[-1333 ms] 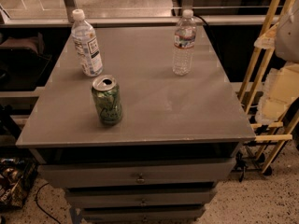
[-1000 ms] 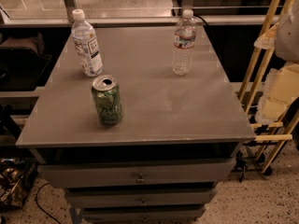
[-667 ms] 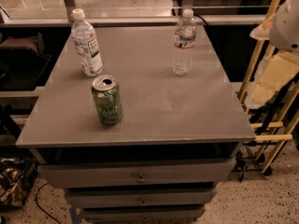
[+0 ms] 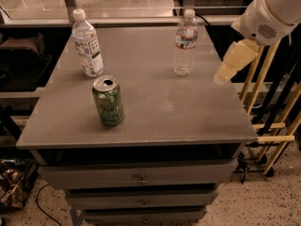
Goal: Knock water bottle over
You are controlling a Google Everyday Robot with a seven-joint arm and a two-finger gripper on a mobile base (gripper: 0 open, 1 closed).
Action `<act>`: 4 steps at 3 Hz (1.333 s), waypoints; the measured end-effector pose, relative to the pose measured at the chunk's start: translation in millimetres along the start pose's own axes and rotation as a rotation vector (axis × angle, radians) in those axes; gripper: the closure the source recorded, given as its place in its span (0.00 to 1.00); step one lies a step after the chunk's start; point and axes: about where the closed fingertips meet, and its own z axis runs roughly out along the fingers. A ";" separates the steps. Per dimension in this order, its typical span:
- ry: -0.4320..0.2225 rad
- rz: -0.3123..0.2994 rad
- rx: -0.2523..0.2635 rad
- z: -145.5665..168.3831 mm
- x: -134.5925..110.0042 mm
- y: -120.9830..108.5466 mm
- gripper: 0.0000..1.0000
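Note:
The water bottle (image 4: 185, 44) stands upright at the back right of the grey table top (image 4: 155, 107). It is clear and ribbed, with a white cap and a narrow red-and-white label band. My gripper (image 4: 231, 62) hangs from the white arm (image 4: 270, 11) at the upper right, over the table's right edge. It is to the right of the water bottle and apart from it, holding nothing that I can see.
A bottle with a large white label (image 4: 87, 44) stands at the back left. A green soda can (image 4: 108, 101) stands front left of centre. Drawers (image 4: 138, 178) sit under the top. A wooden rack (image 4: 265, 121) stands to the right of the table.
My arm and gripper have moved in from the right edge, up and to the left, toward the table's right side. The bottles and the can have not moved.

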 end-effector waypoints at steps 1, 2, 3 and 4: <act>-0.006 0.013 0.003 5.0 -1.0 -3.4 0.00; -0.058 0.058 0.039 12.9 0.7 -12.5 0.00; -0.146 0.134 0.133 23.4 1.3 -46.8 0.00; -0.242 0.204 0.180 35.9 0.2 -74.8 0.00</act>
